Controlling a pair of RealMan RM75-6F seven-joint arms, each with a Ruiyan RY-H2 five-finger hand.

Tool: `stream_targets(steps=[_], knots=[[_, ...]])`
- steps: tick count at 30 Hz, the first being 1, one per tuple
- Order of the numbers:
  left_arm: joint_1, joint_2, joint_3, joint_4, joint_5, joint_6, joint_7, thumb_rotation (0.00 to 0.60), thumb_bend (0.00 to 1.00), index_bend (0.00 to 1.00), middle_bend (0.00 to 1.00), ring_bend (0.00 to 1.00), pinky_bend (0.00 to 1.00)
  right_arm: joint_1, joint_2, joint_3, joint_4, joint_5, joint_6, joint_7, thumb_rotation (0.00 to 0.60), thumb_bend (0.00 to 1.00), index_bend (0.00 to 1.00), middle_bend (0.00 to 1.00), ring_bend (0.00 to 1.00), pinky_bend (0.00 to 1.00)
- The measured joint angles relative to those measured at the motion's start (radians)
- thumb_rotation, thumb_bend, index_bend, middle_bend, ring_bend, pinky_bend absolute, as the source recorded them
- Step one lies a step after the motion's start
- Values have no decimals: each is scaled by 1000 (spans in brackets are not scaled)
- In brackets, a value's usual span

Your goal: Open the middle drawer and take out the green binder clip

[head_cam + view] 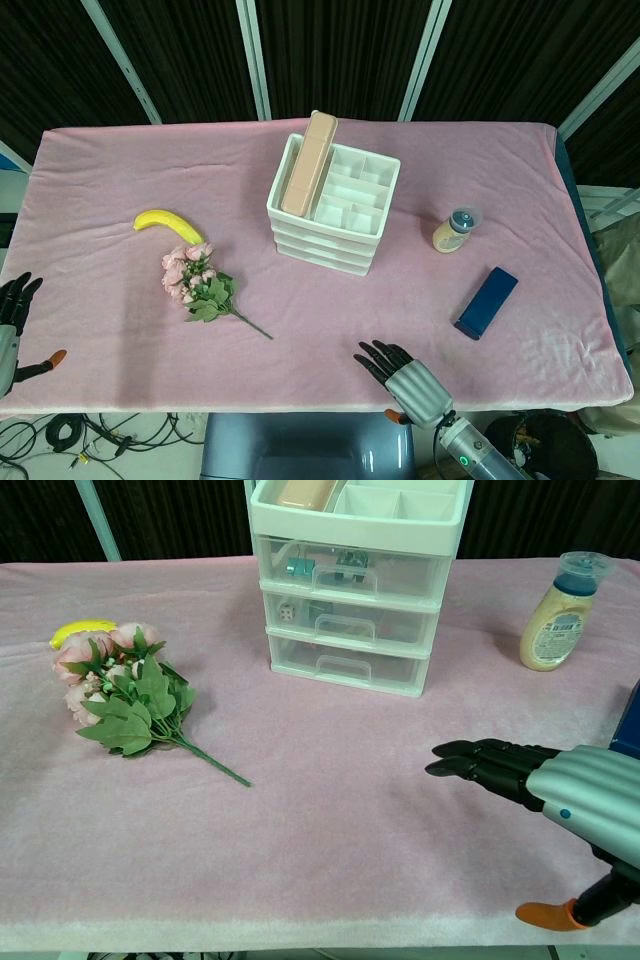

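Trouble could come from pulling the wrong tier: the middle drawer (pixel 352 620) sits tight between two look-alikes, all closed, and we can only faintly make out something green through its clear front. Our right hand (pixel 540 780) hovers released, fingers extended, well short of the cabinet (pixel 333 200); our left hand (pixel 14 310) is released at the bench (pixel 100 180) edge. Flowers (pixel 125 690) and a bottle (pixel 556 615) flank the approach, neither blocking it

A pink cloth (pixel 120 300) covers the table. White drawers (pixel 330 215), a yellow banana (pixel 167 224), pink roses (pixel 190 272), a blue box (pixel 487 301).
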Motion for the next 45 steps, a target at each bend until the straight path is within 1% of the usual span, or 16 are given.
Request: stream_targets(steps=[34,39,45], knots=[[-1,-2,-3,-1,-5,-1,-2,600,0,0,0,0,0,1,3,0,-5,7,13,-9,600,59,0,0,0,144],[-3,0,-5,-5,-12,-7,-6,600,0,0,0,0,0,7,-5,20,-16,16,13,-16,600,75,0,0,0,144],[-7,2,-7,-9,-19,-16,-8,600,0,0,0,0,0,37,-33,78,-55,63,-12,-41,600,89,0,0,0,144]])
